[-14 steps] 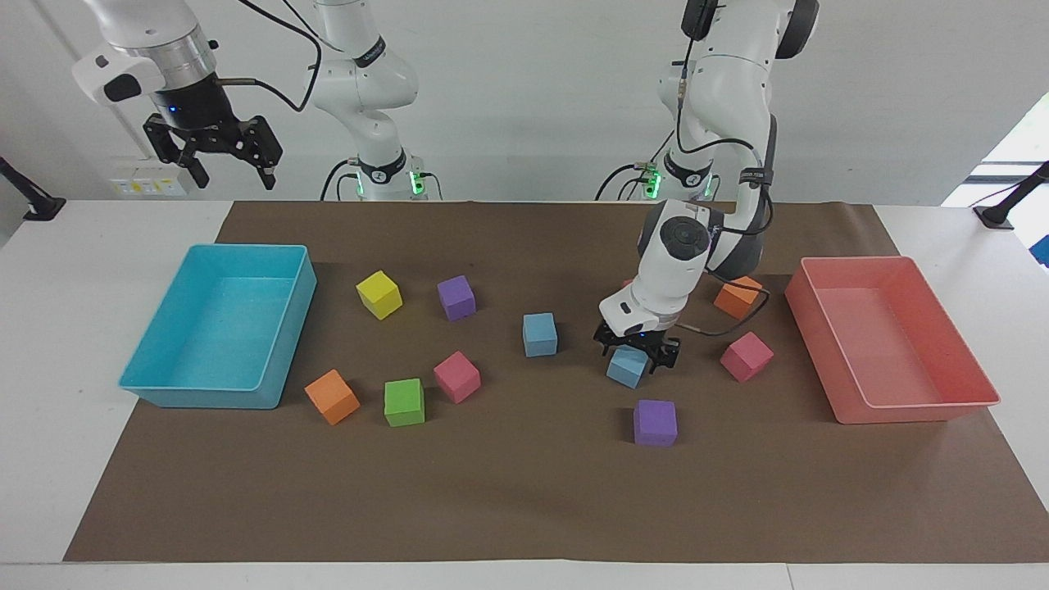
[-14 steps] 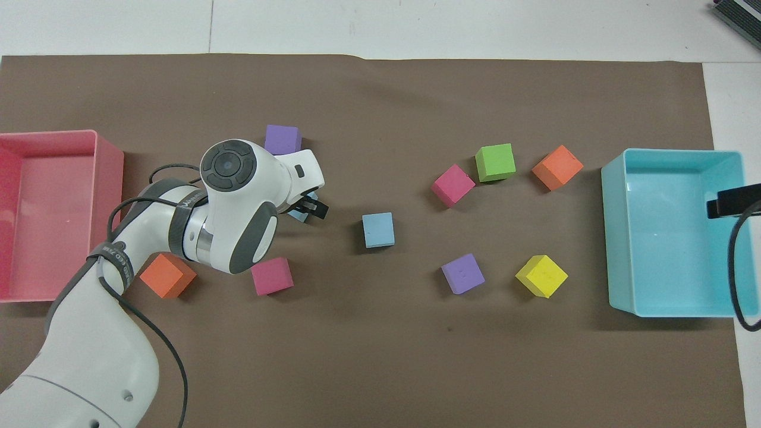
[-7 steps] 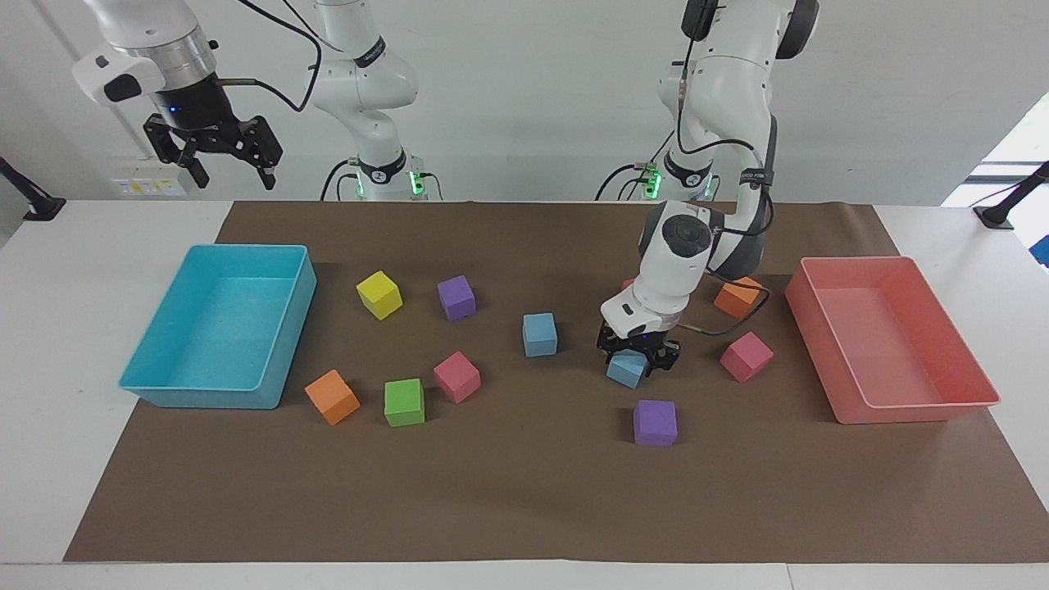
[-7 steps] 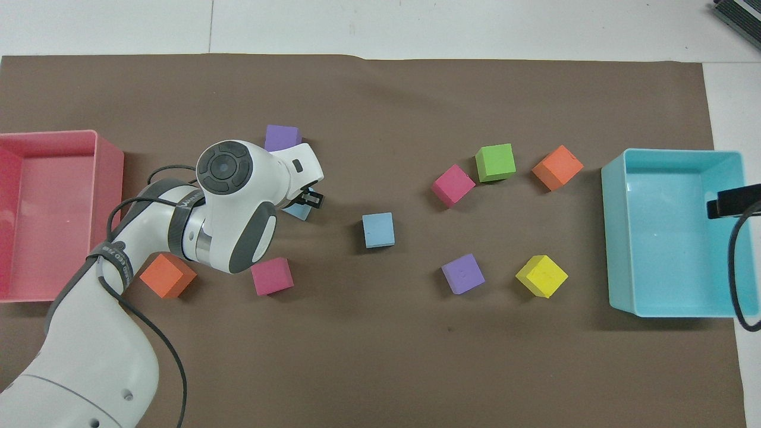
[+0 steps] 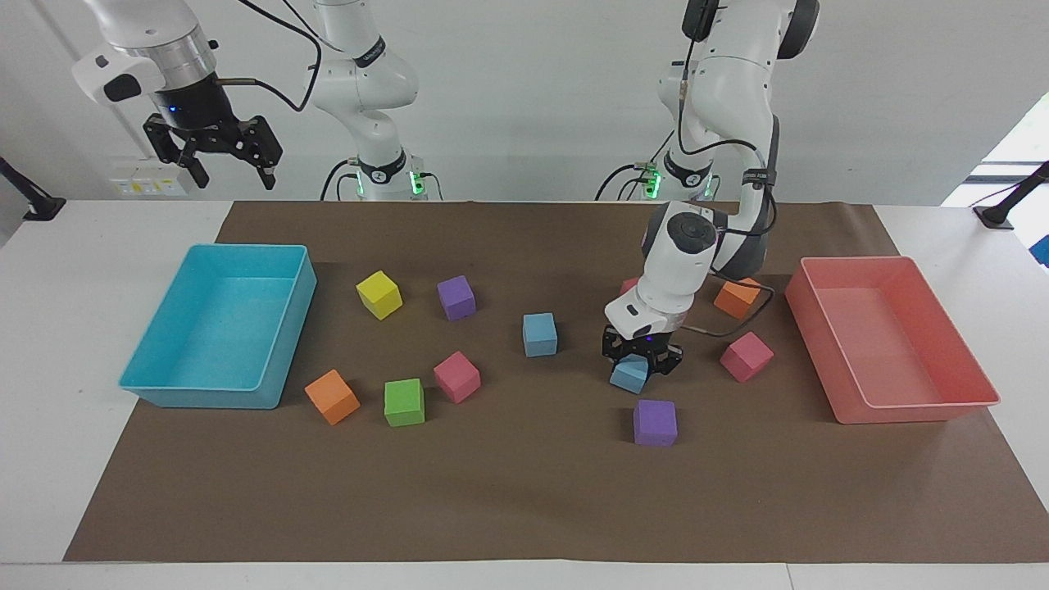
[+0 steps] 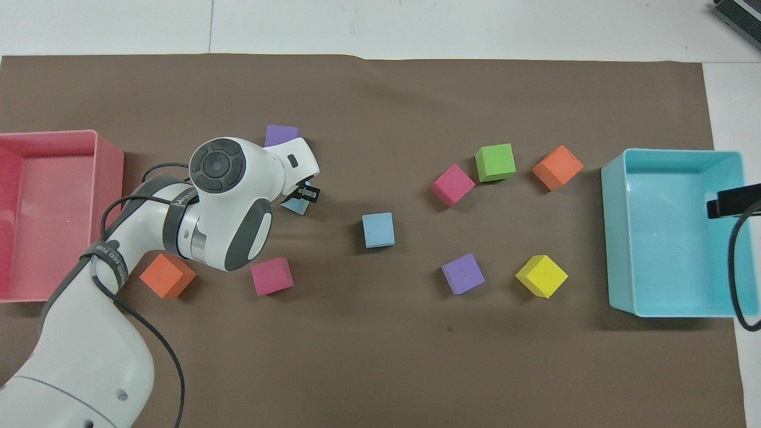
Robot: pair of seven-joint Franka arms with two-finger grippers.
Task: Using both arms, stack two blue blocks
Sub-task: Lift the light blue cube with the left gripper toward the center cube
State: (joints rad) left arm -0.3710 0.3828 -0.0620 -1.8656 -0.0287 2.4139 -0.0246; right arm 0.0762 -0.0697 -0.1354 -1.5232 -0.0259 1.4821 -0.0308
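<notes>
Left claw (image 5: 641, 354) is down at the surface (image 5: 524, 492) w/ its fingers closed round one blue block (image 5: 629, 375) — block sits tilted, just nearer the robots than a purple cube (image 5: 655, 423). Second blue block (image 5: 540, 334) rests free mid-mat, toward the right arm's end from the gripped one. Right claw (image 5: 223, 164) waits high over the turquoise tray (image 5: 288, 328) end — fingers spread, holding nothing.
</notes>
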